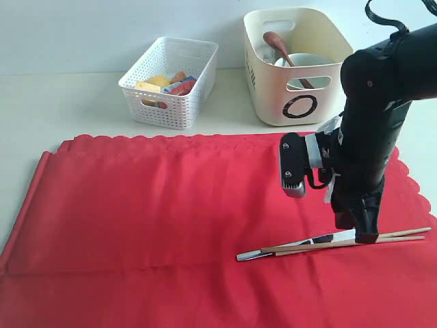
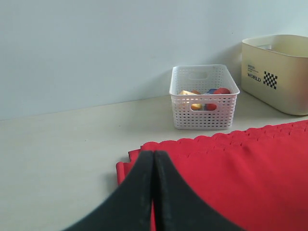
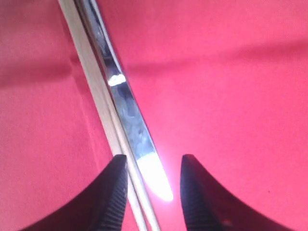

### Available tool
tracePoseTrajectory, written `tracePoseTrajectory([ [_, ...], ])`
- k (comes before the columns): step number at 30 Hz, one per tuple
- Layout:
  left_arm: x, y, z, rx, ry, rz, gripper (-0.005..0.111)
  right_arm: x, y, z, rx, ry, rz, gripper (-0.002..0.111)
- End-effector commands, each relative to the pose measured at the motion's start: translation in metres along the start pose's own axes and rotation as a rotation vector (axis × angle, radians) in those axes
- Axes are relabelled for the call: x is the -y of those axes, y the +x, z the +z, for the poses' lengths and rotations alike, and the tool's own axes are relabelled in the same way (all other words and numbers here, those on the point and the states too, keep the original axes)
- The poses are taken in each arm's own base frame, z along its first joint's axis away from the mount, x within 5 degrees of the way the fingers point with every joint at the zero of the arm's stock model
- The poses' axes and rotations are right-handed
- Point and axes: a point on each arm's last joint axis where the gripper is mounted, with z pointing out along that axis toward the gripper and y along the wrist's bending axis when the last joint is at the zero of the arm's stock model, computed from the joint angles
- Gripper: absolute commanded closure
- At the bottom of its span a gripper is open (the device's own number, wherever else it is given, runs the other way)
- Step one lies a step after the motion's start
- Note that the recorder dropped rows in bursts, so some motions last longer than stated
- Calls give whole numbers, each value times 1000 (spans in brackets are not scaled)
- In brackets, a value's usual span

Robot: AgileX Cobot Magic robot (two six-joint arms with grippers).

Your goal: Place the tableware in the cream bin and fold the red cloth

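White basket beside cream bin

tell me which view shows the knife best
The right wrist view: the knife lies close up, its blade clear beside the chopsticks. The exterior view shows it only small. The left wrist view misses it.
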Motion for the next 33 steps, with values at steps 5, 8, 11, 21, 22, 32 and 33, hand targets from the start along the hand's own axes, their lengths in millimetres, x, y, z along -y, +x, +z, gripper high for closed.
tracePoseTrajectory([
  [5,0,1,0,5,6,-1,106,-2,-7,13,30,-90,-35,72],
  [8,0,1,0,5,6,-1,106,-2,-8,22,13,-116,-36,72],
  [11,0,1,0,5,6,-1,106,-2,-9,31,-2,-140,-36,72],
  [21,0,1,0,5,6,-4,106,0,-9,38,-22,-142,-49,72],
  [22,0,1,0,5,6,-4,106,0,-8,38,-28,-139,-55,74],
  [32,0,1,0,5,6,-2,106,2,-9,38,-22,-122,-58,105],
  [33,0,1,0,5,6,-4,106,2,-9,38,-22,-122,-58,107],
])
